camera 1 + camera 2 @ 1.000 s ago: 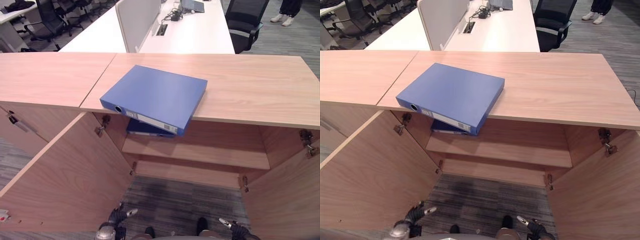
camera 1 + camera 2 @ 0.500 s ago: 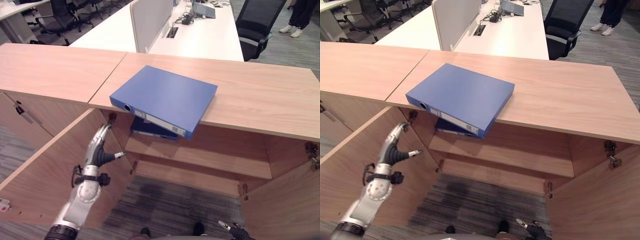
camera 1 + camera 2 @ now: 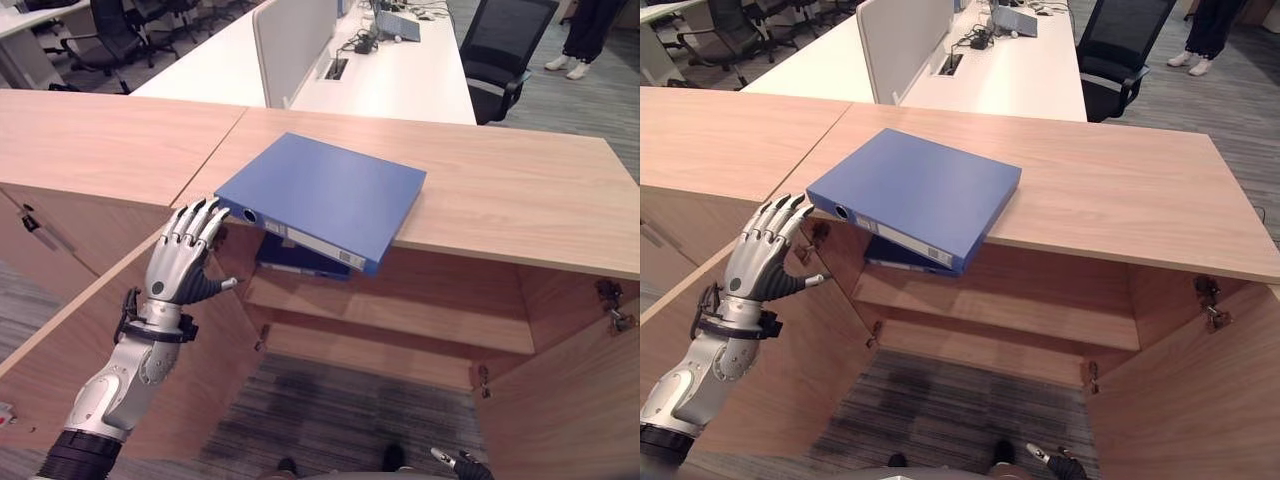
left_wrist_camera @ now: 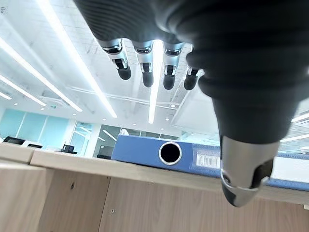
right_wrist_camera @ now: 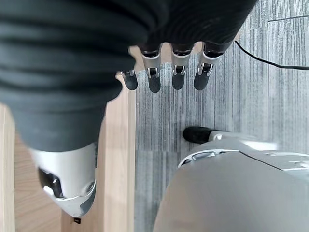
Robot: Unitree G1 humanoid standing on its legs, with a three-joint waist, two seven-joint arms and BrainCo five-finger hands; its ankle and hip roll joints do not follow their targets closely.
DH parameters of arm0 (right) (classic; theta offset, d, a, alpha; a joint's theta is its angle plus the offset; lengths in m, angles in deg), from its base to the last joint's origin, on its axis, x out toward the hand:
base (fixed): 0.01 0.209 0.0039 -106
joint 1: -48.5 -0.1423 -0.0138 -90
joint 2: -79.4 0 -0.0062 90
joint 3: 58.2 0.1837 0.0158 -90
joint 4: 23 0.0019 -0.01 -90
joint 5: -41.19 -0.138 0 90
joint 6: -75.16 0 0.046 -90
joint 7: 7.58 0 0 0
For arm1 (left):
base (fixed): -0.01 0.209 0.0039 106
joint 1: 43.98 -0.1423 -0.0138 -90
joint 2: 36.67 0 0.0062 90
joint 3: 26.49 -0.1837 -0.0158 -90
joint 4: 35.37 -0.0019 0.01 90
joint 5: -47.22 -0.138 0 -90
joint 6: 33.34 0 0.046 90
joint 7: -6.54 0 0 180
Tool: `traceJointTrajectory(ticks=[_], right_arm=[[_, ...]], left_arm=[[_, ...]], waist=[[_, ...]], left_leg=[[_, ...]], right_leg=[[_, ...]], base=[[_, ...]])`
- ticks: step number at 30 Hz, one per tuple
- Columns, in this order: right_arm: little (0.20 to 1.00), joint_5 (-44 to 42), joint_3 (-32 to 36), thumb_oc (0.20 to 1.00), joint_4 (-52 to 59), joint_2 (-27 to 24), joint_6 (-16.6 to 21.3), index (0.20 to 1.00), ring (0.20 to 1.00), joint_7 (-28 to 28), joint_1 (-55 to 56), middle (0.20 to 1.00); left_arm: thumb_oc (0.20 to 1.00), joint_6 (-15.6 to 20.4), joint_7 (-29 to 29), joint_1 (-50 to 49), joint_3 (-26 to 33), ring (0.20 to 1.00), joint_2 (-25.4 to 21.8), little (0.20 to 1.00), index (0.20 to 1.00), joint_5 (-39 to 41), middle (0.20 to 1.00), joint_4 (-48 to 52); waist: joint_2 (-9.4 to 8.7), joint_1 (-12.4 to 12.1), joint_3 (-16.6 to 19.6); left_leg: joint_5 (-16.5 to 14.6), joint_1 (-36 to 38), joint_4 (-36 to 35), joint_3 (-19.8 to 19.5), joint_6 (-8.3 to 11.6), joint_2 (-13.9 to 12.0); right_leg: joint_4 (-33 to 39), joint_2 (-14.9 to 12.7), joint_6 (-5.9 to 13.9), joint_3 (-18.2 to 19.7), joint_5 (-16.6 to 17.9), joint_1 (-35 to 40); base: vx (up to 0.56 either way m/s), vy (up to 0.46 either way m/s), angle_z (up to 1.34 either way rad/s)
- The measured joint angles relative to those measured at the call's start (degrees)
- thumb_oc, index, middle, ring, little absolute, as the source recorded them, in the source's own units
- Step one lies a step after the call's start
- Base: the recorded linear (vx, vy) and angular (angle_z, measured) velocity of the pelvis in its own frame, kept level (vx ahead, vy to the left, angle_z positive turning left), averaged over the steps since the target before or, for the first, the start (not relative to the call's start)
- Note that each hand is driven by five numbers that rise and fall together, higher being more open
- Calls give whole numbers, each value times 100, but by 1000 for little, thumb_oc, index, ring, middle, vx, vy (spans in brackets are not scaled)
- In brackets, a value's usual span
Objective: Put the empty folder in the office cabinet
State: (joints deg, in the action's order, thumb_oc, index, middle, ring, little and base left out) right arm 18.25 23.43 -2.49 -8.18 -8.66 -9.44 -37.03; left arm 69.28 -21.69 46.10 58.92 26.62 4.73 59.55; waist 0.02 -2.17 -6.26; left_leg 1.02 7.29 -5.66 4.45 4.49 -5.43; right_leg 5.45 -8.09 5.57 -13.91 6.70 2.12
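The folder (image 3: 325,198) is plain blue, with a white label and a black ring hole on its spine. A darker blue folder (image 3: 300,262) is under it, inside the cabinet (image 3: 400,310). The cabinet has a light wood grain, the same as its tabletop (image 3: 520,190). The left robot hand (image 3: 185,250) is silver with dark fingertips. The carpet (image 3: 340,410) under the cabinet is grey with streaks.

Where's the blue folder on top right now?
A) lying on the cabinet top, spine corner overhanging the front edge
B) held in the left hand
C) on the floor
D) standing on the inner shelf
A: the blue folder lies flat on the cabinet top, and the open left hand is just short of it.
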Motion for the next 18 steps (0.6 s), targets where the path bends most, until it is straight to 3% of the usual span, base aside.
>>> traceJointTrajectory(ticks=[9,18], right_arm=[[1000,0,-2,1000,-27,-3,2,1000,1000,64,-1,1000],[1000,0,-4,1000,-29,-2,3,1000,1000,64,-32,1000]], left_arm=[[1000,145,13,338,-397,1000,-548,1000,1000,-410,1000,194],[1000,145,51,534,-605,1000,-649,1000,1000,-531,1000,185]], waist=[[88,35,31],[137,181,36]], left_leg=[[3,58,1,79,4,1],[-15,116,-2,136,21,0]], right_leg=[[0,8,-8,63,11,11],[0,6,17,97,21,48]], base=[[1,1,-3],[2,-1,-2]])
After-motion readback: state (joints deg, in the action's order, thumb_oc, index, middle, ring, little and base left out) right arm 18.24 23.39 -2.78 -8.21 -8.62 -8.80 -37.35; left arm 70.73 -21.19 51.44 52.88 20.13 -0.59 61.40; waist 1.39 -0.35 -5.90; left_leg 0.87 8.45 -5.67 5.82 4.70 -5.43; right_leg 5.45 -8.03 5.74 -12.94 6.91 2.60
